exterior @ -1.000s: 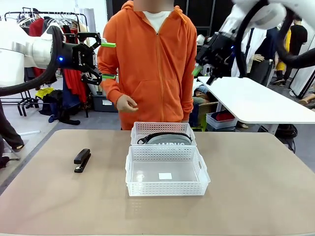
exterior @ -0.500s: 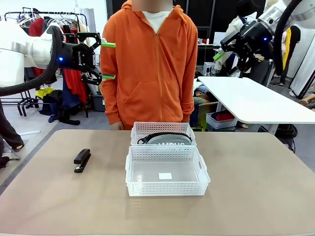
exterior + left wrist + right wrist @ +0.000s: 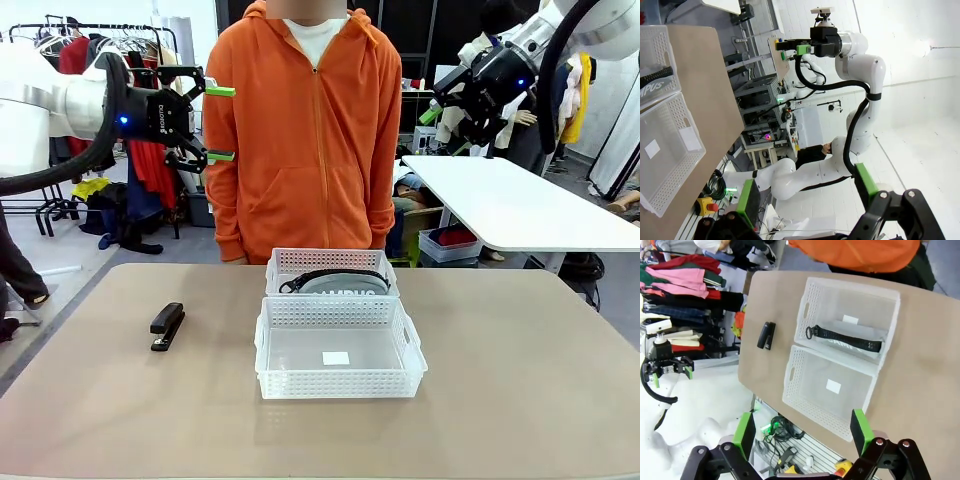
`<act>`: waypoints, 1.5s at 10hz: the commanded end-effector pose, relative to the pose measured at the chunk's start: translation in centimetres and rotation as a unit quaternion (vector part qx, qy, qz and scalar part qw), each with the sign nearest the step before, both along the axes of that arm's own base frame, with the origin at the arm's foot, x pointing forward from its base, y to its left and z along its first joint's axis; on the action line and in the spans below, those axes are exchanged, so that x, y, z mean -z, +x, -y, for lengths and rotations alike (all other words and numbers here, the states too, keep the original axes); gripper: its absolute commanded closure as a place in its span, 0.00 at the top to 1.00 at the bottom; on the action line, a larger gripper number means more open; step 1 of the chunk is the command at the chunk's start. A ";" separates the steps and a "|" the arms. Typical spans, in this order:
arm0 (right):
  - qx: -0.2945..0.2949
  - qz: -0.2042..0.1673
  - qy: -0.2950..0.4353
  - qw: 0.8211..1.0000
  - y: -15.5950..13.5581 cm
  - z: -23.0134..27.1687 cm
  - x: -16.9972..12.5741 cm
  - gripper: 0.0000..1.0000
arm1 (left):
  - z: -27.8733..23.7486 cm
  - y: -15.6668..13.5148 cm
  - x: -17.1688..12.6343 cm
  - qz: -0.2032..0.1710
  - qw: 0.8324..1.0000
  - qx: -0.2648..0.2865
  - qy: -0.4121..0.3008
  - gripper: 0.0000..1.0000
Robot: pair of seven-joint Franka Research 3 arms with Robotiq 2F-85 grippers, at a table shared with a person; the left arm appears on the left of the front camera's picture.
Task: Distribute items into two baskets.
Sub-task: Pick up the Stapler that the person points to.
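Plastic lattice basket (image 3: 330, 260) w/ soft pouch (image 3: 345, 285)

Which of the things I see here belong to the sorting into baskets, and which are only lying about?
For the job: grey pouch, in the far basket; near basket; black stapler, left of the baskets.
Lying about: white side table; clothes rack.

Light: bright, even, from overhead. Shadows: we find soft, short ones on the table (image 3: 520, 380), under the near basket (image 3: 340, 385) and beside the stapler (image 3: 167, 327). Front view: sharp. Wrist views: we note wide-angle bending at the edges; white wall (image 3: 920, 100) washed out around a bright spot (image 3: 926, 48).
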State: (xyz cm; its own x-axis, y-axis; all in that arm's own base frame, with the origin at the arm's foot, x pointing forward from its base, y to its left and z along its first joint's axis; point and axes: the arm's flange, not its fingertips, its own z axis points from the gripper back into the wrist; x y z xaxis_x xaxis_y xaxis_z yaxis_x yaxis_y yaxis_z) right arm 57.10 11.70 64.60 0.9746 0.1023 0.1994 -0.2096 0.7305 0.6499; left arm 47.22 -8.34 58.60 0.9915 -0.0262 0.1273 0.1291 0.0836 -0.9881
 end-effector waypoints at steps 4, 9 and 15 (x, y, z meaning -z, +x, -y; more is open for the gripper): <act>0.134 -0.061 0.174 0.974 -6.8 7.6 -1.3 1.00 | 0.0 -0.2 -0.2 0.002 1.000 0.001 -0.001 1.00; 0.164 -0.096 0.325 0.926 -10.8 10.9 4.8 1.00 | 0.0 -0.2 -0.2 0.002 1.000 0.001 -0.001 1.00; 0.145 -0.113 0.329 0.926 -10.6 10.1 6.4 1.00 | 0.0 -0.2 -0.2 0.002 1.000 0.001 -0.001 1.00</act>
State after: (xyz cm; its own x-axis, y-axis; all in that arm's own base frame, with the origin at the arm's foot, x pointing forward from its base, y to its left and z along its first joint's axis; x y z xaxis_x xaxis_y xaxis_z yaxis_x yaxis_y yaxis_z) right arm 46.79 1.90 57.80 0.9726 -0.2181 -0.0806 0.1206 0.1770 0.9768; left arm 47.24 -8.36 58.61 0.9915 -0.0266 0.1277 0.1295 0.0840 -0.9880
